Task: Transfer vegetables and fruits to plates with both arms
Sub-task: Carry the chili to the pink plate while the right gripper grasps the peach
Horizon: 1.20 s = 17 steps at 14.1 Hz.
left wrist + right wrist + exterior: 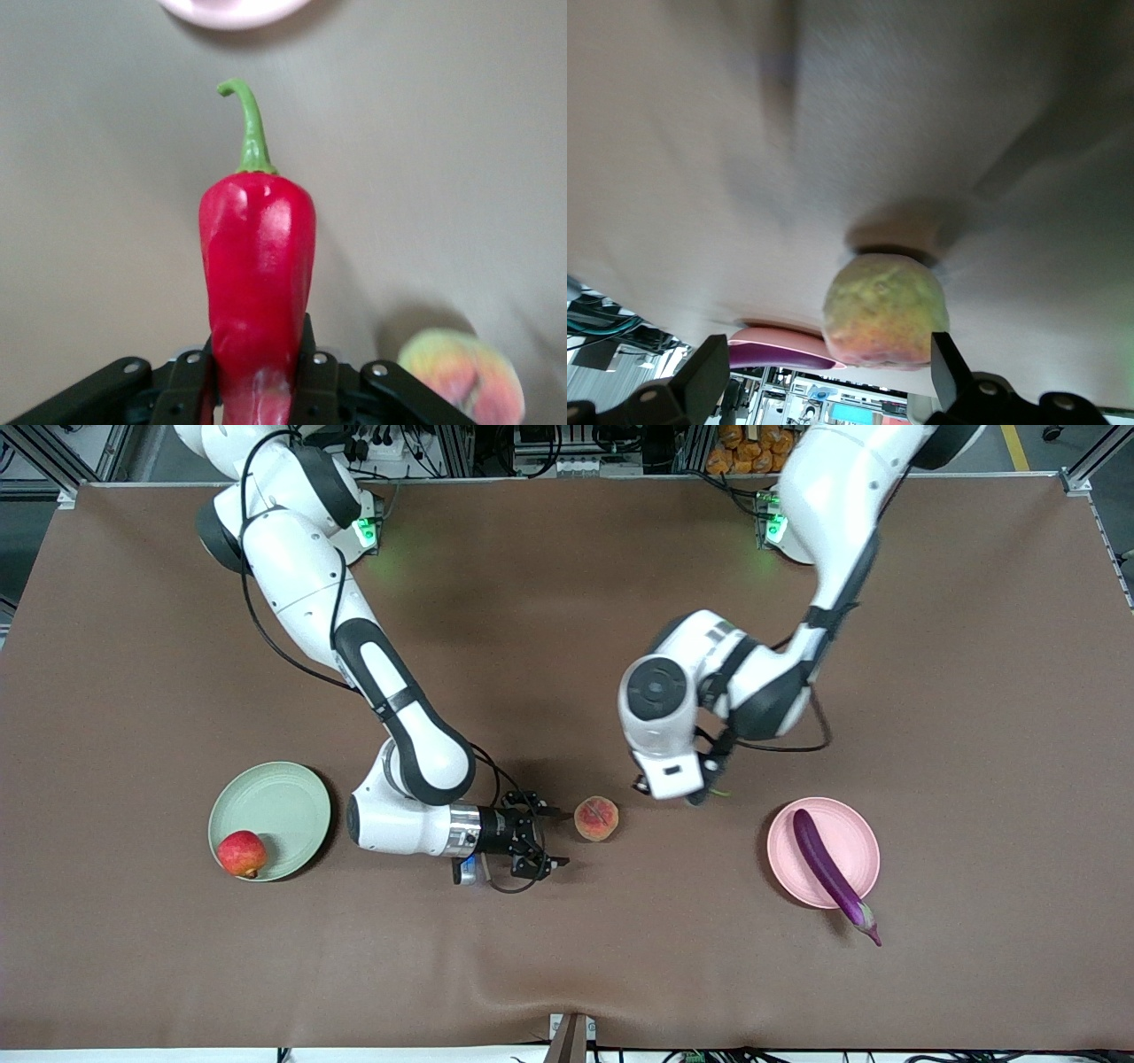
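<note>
The left hand (257, 390) is clamped on the red chili pepper (257, 283) at its blunt lower end. The pepper's long axis runs straight out from the fingers, and its green stem (252, 124) points toward the pink plate (232, 11). In the front view this hand (700, 793) hangs low over the table, with the pink plate (855, 833) at about four o'clock from it, near but apart. That plate already carries the purple eggplant (828, 868), which lies slantwise across it with its stem end hanging over the rim nearest the camera. So the bare part of the plate, toward the left arm's end of the table, looks the better spot for the pepper.

The right hand (539, 837) lies low and level, fingers spread wide and empty. The peach (596, 818) sits on the table just past the fingertips, at about two o'clock from them in the front view, and not yet between them. In the right wrist view the peach (886, 310) shows ahead between the two fingers (709, 376).

The pale green plate (275, 802) is well off at nine o'clock from the right hand, with the apple (241, 854) resting at its rim.
</note>
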Available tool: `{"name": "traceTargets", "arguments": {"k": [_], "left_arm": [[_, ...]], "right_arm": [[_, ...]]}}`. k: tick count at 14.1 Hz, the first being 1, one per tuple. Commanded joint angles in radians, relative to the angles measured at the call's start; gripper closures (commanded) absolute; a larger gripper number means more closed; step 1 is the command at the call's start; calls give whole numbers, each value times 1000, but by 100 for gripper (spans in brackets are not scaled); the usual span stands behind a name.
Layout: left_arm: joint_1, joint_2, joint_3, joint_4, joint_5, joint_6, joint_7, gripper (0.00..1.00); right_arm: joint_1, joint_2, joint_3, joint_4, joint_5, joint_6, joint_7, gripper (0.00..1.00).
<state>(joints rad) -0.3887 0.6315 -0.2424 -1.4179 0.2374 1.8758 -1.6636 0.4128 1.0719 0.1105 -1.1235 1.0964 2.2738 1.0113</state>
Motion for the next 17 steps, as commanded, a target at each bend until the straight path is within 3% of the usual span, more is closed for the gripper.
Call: {"name": "traceTargets", "arguments": {"k": [1,6,12,15,16,17], "left_arm": [[97,-55,-9,-30,-21,-55,169,100],[273,-56,-8,-29,-12,-69,496,100],[399,-13,5,-21,23,6,668,100],[452,40,14,32,52,72,790,100],[456,48,29,37,56,77,827,100],[456,57,35,48,56,98,850,100]], "right_arm": [[44,17,-8,21,23,45,23,0],[92,17,-8,-12,22,116,49,0],[116,19,-9,-33,17,151,41,0],[132,17,-11,-33,11,207,38,58],[130,16,-14,-33,10,207,38,69],[121,10,-14,-33,10,205,38,73]]}}
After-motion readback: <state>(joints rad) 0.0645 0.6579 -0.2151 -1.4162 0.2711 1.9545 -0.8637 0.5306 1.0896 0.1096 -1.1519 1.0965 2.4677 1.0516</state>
